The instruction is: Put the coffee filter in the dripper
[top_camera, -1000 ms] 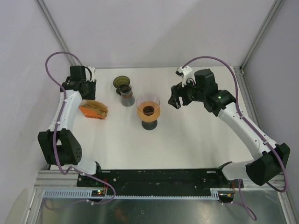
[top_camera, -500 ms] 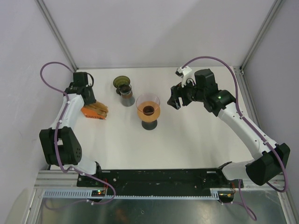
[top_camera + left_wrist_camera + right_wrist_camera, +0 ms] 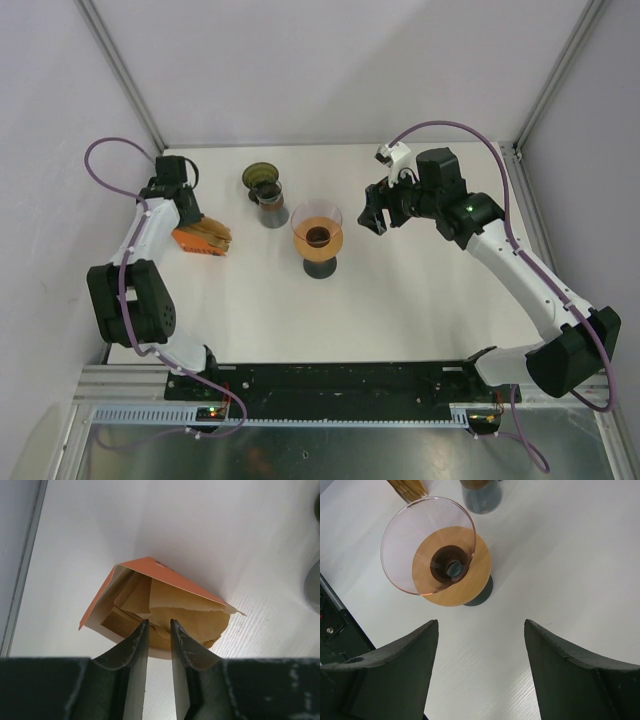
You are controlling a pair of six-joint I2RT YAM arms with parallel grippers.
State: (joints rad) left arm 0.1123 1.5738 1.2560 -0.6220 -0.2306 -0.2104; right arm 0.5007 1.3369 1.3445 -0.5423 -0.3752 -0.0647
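Brown paper coffee filters [image 3: 187,612] stick out of an orange packet [image 3: 150,572] that lies on the white table at the left [image 3: 200,238]. My left gripper [image 3: 159,623] is right at the filters' near edge, its jaws a narrow gap apart, with a filter's edge showing between the tips; in the top view it [image 3: 188,220] is at the packet's left end. The glass cone dripper [image 3: 317,232] on its wooden collar and dark base stands mid-table, empty [image 3: 432,550]. My right gripper [image 3: 481,626] is wide open and empty, hovering right of the dripper [image 3: 372,220].
A dark cup and a dark green round piece [image 3: 265,190] stand behind the dripper, the cup also in the right wrist view [image 3: 481,495]. The enclosure's left wall [image 3: 20,555] runs close beside the packet.
My left gripper has turned a little and come down closer to the filter packet. The right arm and the dripper have not moved.
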